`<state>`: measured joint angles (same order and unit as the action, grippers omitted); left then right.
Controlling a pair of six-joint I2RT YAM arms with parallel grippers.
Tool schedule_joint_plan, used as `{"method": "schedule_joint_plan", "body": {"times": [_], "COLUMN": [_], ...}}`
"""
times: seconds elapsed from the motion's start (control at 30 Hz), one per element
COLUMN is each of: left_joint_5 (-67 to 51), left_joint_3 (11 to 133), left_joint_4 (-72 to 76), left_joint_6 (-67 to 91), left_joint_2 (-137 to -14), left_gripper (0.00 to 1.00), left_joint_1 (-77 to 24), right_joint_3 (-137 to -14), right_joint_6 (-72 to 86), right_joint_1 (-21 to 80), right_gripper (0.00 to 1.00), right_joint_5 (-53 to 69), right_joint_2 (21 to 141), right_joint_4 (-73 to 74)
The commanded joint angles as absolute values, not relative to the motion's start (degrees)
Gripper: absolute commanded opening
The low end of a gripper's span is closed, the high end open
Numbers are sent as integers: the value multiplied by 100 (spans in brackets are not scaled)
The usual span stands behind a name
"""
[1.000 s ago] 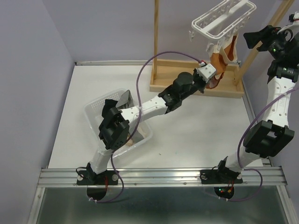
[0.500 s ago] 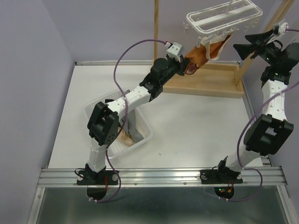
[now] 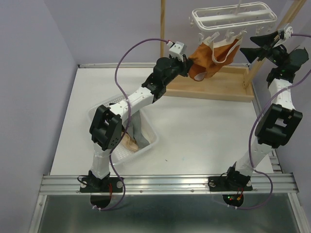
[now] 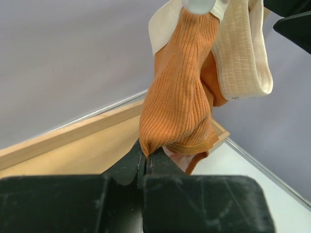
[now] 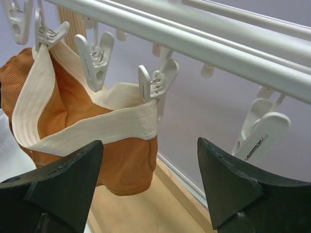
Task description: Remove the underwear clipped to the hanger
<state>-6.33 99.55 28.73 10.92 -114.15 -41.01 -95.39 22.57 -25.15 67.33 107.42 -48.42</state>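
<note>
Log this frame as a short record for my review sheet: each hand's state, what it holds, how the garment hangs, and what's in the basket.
left hand: shut, pinching the lower edge of the orange underwear
right hand: open, empty, close to the clipped waistband
orange underwear: hangs from the hanger, cream waistband held by at least two pegs
basket: on the table, holds cloth items, beige and grey
task status: unfinished, garment clipped
</note>
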Motion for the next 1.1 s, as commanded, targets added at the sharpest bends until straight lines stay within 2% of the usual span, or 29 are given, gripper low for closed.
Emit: {"method": "schedule_joint_plan", "body": {"times": [0.0, 0.53, 1.07], "left_joint_5": [-773, -888, -914], "left_joint_3": [10301, 10283, 10397], "left_joint_4": [2997, 2909, 2830], "left_joint_6": [1099, 1099, 1142], "left_joint_2": [-11153, -11101, -11153], "left_gripper": [0, 0, 0], "left_joint_1": [-4061, -4069, -4061], "right_joint_3": [-10195, -11153, -11329], "right_joint_6": [3040, 3375, 3586], "right_joint_1": [-2461, -2074, -1960], "right_gripper": [83, 82, 79], "right_joint_5": [6908, 6434, 6223], "right_joint_2": [10889, 11557, 11786], "right_joint_4": [-6212, -6451, -6477]}}
